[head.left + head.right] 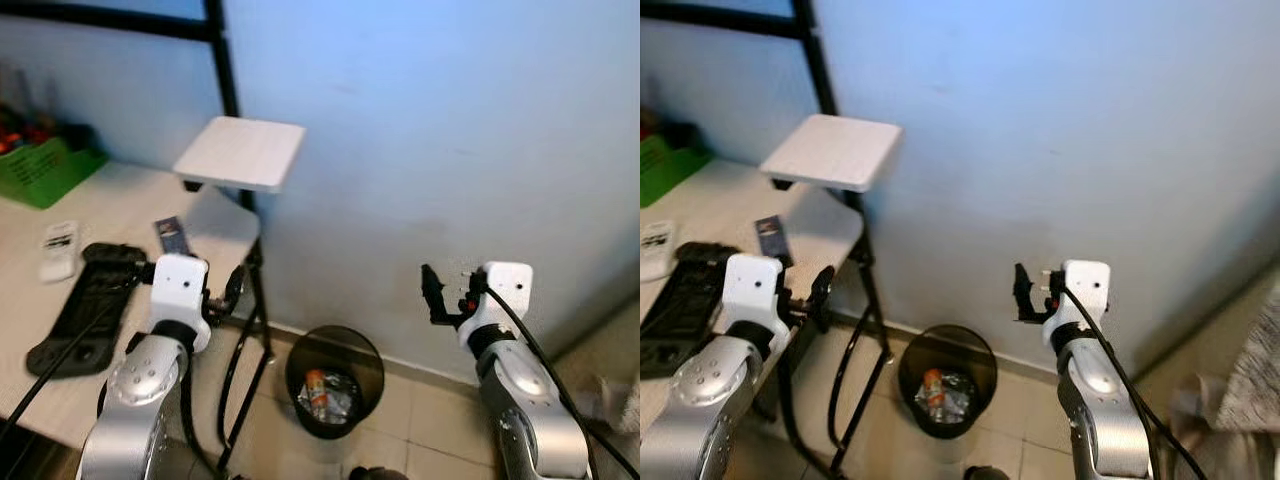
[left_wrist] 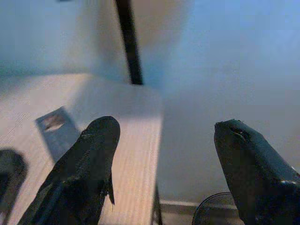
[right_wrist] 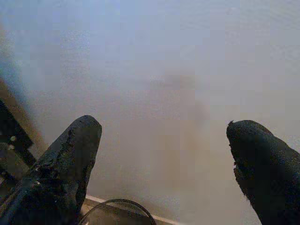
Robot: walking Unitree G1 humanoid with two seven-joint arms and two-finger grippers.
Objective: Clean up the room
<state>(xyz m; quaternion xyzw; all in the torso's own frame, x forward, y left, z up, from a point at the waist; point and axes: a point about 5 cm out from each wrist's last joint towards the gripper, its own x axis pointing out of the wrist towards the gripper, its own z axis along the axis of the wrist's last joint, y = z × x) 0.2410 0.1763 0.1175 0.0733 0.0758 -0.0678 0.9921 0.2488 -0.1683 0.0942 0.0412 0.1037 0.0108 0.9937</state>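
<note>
While both arms stand raised before the blue wall (image 1: 420,120), nothing is held. Entries are placed relative to the waste bin (image 1: 334,381).

Left gripper (image 2: 161,154): released, fingers spread apart, empty; up and to the left of the waste bin, over the near corner of the surface (image 1: 100,200).

Right gripper (image 3: 164,154): released, fingers spread, empty; up and to the right of the waste bin, facing bare wall.

Waste bin: black, round, on the tiled floor (image 1: 430,410) against the wall, between the two arms; holds crumpled litter, including what may be an orange-labelled wrapper, too blurred to be sure.

Surface: pale wood-look top, left of the waste bin and above it. Carries a dark card or small packet (image 1: 171,236), a black tray-like object (image 1: 82,305), a white remote control (image 1: 59,249) and a green basket (image 1: 42,170) farthest from the bin. A white square panel (image 1: 241,152) sits above the corner on a black metal frame (image 1: 228,70).

Hazards, as judged: reaching for the card could catch the left gripper on the black frame or nudge the card off the edge, short of the bin. A cable (image 1: 232,380) loops down beside the surface leg, next to the bin, and could snag an arm or a step. Cloth hangs far right of the bin.
</note>
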